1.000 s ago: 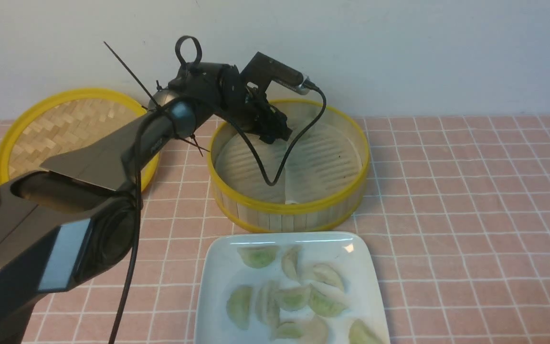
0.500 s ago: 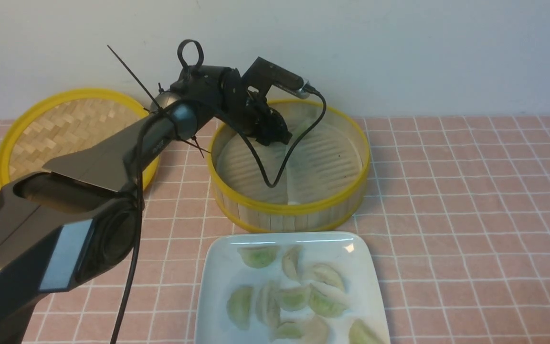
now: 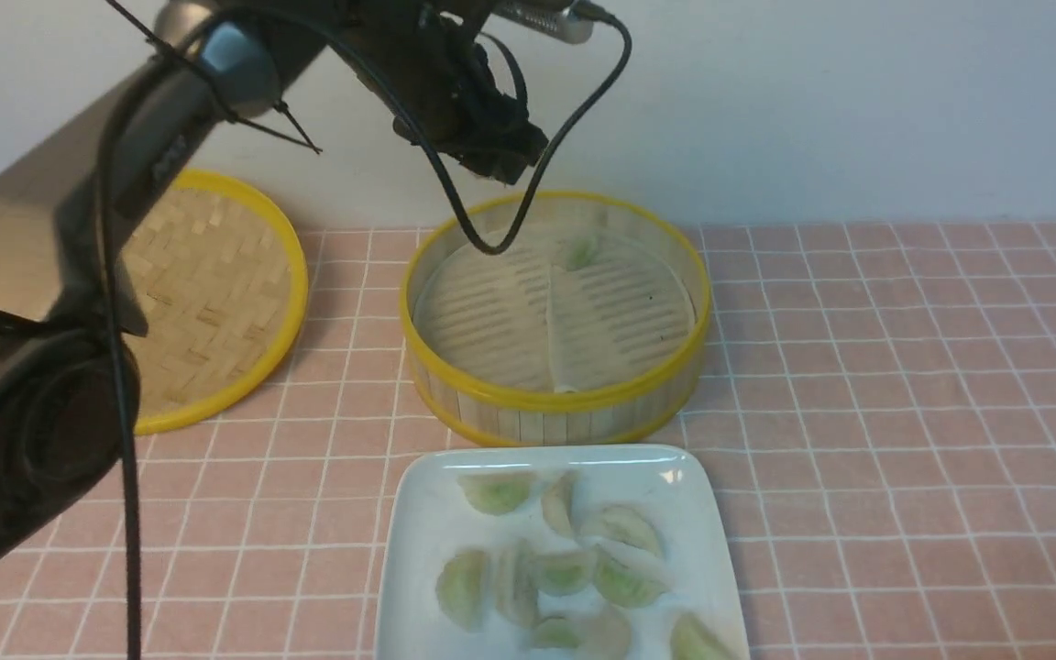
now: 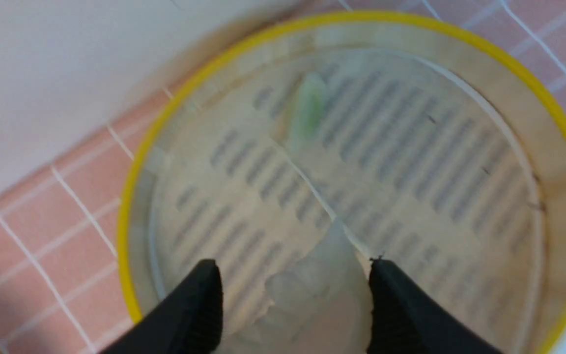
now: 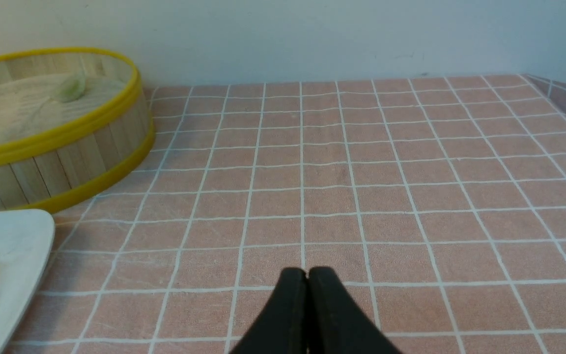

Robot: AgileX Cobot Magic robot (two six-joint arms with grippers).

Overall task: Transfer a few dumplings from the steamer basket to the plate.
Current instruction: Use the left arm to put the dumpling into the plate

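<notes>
The left gripper (image 4: 294, 268) hangs over the yellow-rimmed bamboo steamer basket (image 3: 554, 417), fingers apart around a pale blur (image 4: 312, 300), hold unclear.

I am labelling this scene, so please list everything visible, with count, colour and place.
steamer basket: one, bamboo with yellow rims, behind the plate.
dumpling in the basket: one, pale green, on the far part of its floor.
plate: one, white, nearest the robot, in front of the basket.
dumplings on the plate: about ten, whitish-green, some overlapping.
lid: one, woven, yellow rim, left of the basket.
tablecloth: one, pink with white grid, under everything.
left tool: one, black, open and empty, high above the basket.
right tool: one, black, shut, over the cloth right of the basket.
</notes>
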